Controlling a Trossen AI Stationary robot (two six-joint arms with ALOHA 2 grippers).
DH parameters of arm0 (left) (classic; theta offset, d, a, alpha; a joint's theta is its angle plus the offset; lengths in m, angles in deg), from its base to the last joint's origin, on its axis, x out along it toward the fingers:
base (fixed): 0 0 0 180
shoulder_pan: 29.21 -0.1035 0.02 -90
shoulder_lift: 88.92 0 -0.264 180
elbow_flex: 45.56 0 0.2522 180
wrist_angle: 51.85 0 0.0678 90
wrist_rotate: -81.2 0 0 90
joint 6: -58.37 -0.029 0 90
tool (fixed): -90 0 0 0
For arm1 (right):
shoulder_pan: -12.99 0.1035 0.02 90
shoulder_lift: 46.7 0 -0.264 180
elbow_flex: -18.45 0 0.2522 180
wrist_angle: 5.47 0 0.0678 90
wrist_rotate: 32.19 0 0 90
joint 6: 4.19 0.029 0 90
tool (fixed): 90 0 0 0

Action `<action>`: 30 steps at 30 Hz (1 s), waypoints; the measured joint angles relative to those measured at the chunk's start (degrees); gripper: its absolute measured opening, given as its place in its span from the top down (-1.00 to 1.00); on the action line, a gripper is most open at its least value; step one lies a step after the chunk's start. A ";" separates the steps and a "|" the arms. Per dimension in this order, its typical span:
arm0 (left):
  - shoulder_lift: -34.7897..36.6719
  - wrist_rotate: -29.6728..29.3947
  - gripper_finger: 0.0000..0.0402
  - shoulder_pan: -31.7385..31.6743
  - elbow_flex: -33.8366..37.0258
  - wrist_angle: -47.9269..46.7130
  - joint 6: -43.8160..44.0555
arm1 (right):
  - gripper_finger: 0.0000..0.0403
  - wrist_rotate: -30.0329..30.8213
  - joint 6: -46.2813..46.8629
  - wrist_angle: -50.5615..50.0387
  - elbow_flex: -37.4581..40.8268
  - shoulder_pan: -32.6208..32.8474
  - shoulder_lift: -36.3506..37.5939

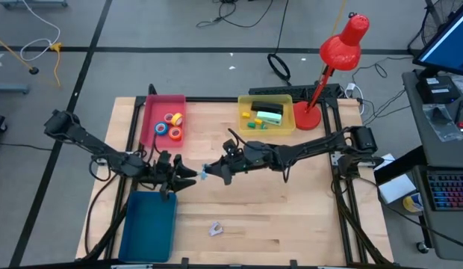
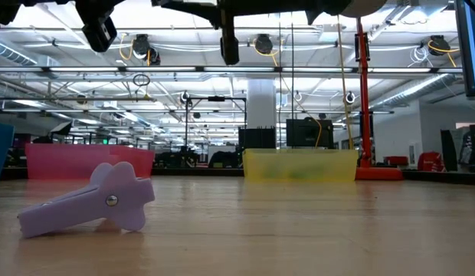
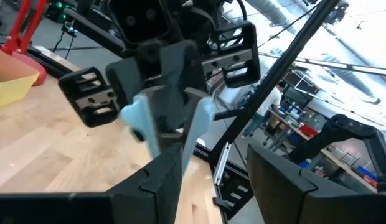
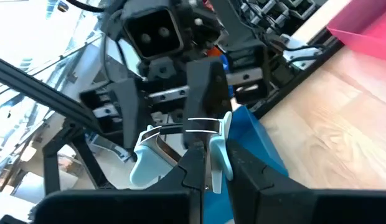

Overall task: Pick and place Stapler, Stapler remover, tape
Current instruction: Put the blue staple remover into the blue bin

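Note:
A light-blue stapler remover point(image 1: 205, 174) hangs above the table's middle, and my right gripper point(image 1: 214, 171) is shut on it. My left gripper point(image 1: 188, 177) faces it from the left, open, with its fingers point(image 3: 162, 180) close around the remover's near end; I cannot tell whether they touch it. A second, lavender stapler remover point(image 1: 215, 229) lies on its side on the wood near the front edge. The tape rolls point(image 1: 172, 125) lie in the pink tray point(image 1: 151, 119). Green things point(image 1: 267, 113) lie in the yellow tray point(image 1: 285, 125); I cannot tell which is the stapler. My right gripper pinches the light-blue stapler remover between its two fingers, at the narrow middle between the two wings point(image 4: 221, 149). The fingers come level from the table's right. The remover is lifted clear of the table, its wings point(image 4: 146, 162) spread toward my left gripper.
A blue tray point(image 1: 149, 224) stands at the near left, below my left arm. A red desk lamp point(image 1: 332, 60) stands at the far right beside the yellow tray. Bare wood lies in the middle and at the near right.

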 joint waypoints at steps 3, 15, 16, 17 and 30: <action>-0.01 0.02 0.12 -0.46 0.00 0.10 -0.02 | 0.86 -0.08 0.13 -0.03 0.02 -0.17 -0.10; -0.11 0.21 0.12 -3.29 0.01 0.03 -0.26 | 0.86 1.19 1.56 -0.40 0.02 0.23 -0.02; -0.11 0.58 0.12 -3.52 0.02 0.03 -0.42 | 0.86 1.27 1.56 -0.65 0.02 0.27 -0.02; -0.11 1.08 0.12 -3.71 0.02 0.03 -0.47 | 0.86 1.22 1.56 -0.87 0.02 0.27 -0.02; -0.11 4.41 0.12 -6.33 0.04 0.21 0.01 | 0.86 3.04 1.54 -1.37 0.02 -0.88 -0.02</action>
